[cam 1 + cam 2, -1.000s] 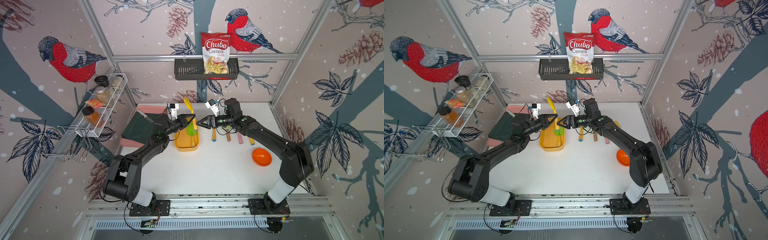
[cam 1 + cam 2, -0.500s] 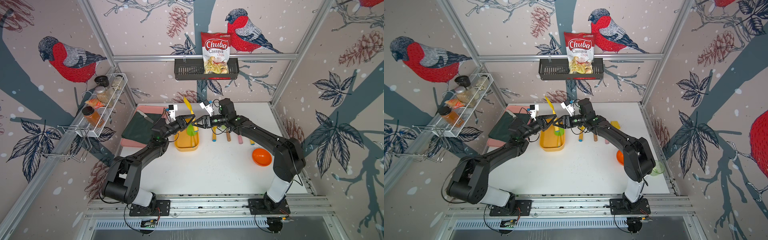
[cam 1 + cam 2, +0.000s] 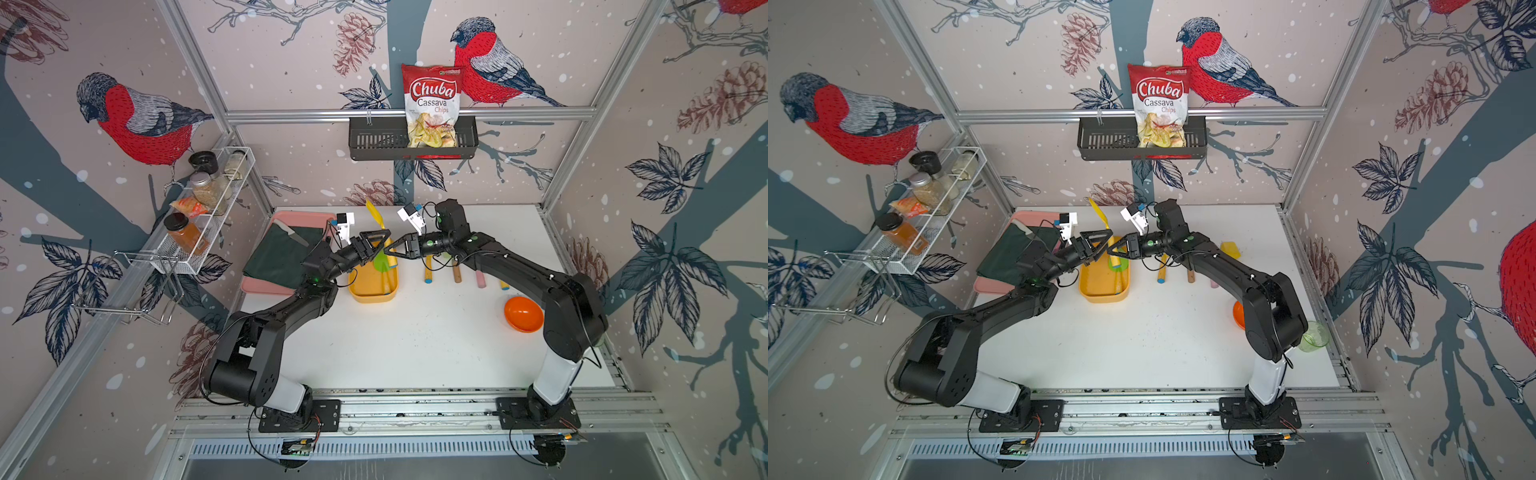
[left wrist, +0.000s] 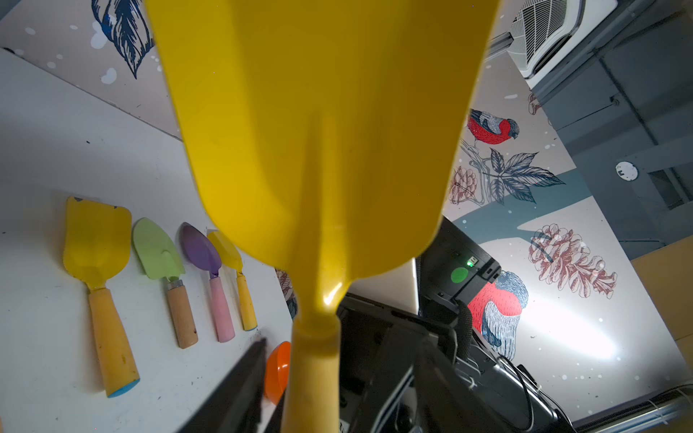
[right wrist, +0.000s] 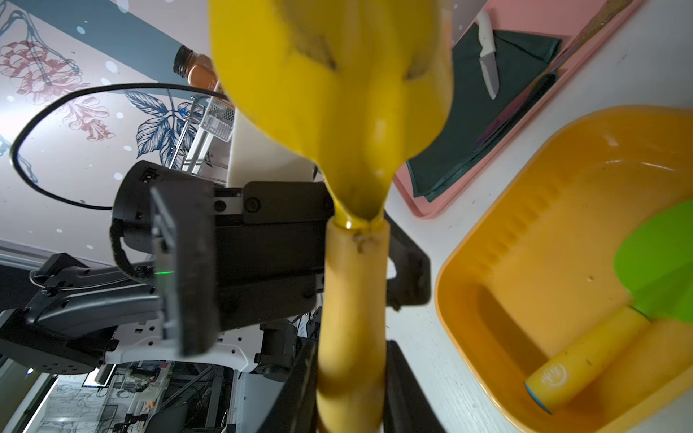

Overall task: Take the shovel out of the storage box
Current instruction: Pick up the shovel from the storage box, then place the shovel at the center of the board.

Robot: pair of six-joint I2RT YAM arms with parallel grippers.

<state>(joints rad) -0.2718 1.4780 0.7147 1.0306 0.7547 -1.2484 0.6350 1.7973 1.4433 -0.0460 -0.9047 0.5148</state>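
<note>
You have the yellow shovel (image 3: 375, 212) lifted above the far end of the storage box (image 3: 365, 296), blade uppermost and handle hanging down. In both top views it is clear of the box's rim.

Your right claw (image 5: 348, 382) is clamped on the shovel's handle, with a finger (image 5: 401, 386) pressed against each side. Your left claw (image 3: 379, 246) faces it from the opposite side of the handle with its jaws apart. In the left wrist view one of its fingers (image 4: 240, 386) stands off from the handle, and a slice of the orange bowl (image 4: 279, 369) shows through the gap. Over the box the two claws almost meet tip to tip.

Inside the storage box a green shovel (image 5: 656, 262) with a yellow handle lies flat on the floor, its blade toward the box's far end.

On the worktop (image 3: 415, 345), on the right arm's side of the storage box, four spare shovels (image 4: 180, 318) lie side by side in a row. Their blades point away from the robot's base. The orange bowl sits past that row, well apart from the box and nearer the base.

On the left arm's side, just beside the storage box, a pink tray (image 3: 305, 216) carries a dark green cloth (image 3: 282, 257), and a knife (image 3: 296, 233) lies on the cloth.
</note>
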